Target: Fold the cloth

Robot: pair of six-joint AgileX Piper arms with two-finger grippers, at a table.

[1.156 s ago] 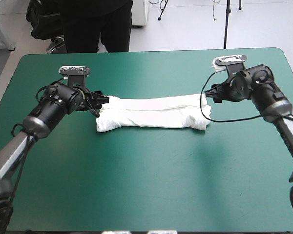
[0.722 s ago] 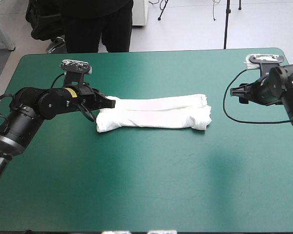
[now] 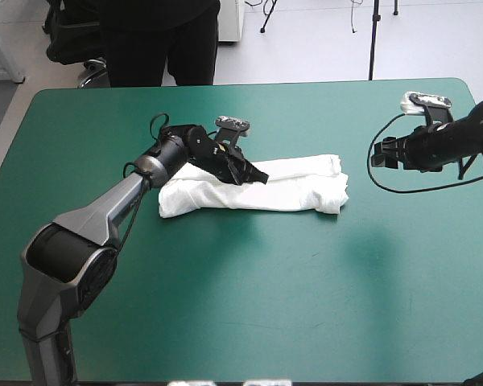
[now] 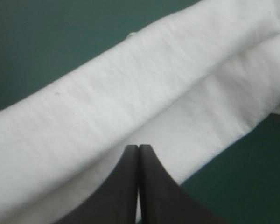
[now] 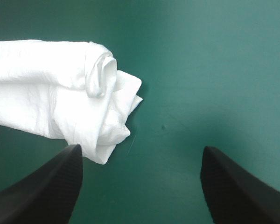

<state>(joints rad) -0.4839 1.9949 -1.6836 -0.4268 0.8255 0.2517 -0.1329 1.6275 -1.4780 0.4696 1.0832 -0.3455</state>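
Observation:
The white T-shirt [image 3: 294, 191] lies as a long folded band across the middle of the teal-green table. My left gripper [image 3: 258, 174] reaches over the band's left half. In the left wrist view its black fingers meet in one pointed arch [image 4: 138, 147] just above the T-shirt [image 4: 130, 93], and I see no cloth between them. My right gripper [image 3: 377, 154] hangs off the band's right end with a gap of bare cover between. The right wrist view shows this gripper [image 5: 141, 149] open, with the T-shirt's rolled right end [image 5: 102, 88] ahead of one finger.
Bare teal-green cover [image 3: 249, 305] stretches from the T-shirt to the table's near edge. The right arm sits close to the far right corner [image 3: 467, 84] of the table.
My left gripper was open at the shirt's left end; it has shut, turned and moved right over the band. The right gripper drew back off the shirt's right end and stayed open.

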